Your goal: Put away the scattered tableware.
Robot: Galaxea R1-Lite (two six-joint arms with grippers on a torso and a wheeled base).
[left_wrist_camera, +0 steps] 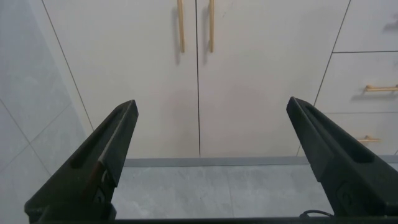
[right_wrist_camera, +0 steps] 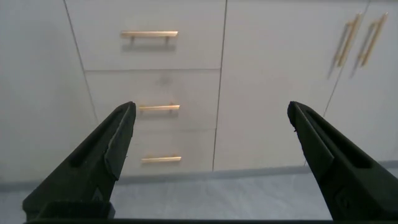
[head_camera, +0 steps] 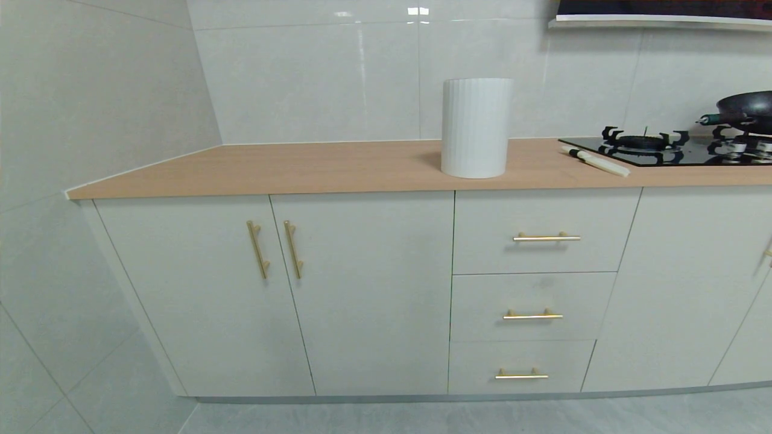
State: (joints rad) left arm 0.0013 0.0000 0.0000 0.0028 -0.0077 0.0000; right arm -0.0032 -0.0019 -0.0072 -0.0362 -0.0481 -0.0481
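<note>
Wooden desk (head_camera: 301, 166) holds a white ribbed holder (head_camera: 475, 128) and a pale utensil (head_camera: 598, 161) lying by the hob (head_camera: 657, 154). My left fingers (left_wrist_camera: 112, 149) and right fingers (right_wrist_camera: 112, 149) hang wide open, low before the cabinets (head_camera: 362, 289); I'd rise first, then pinch across the utensil's handle.
</note>
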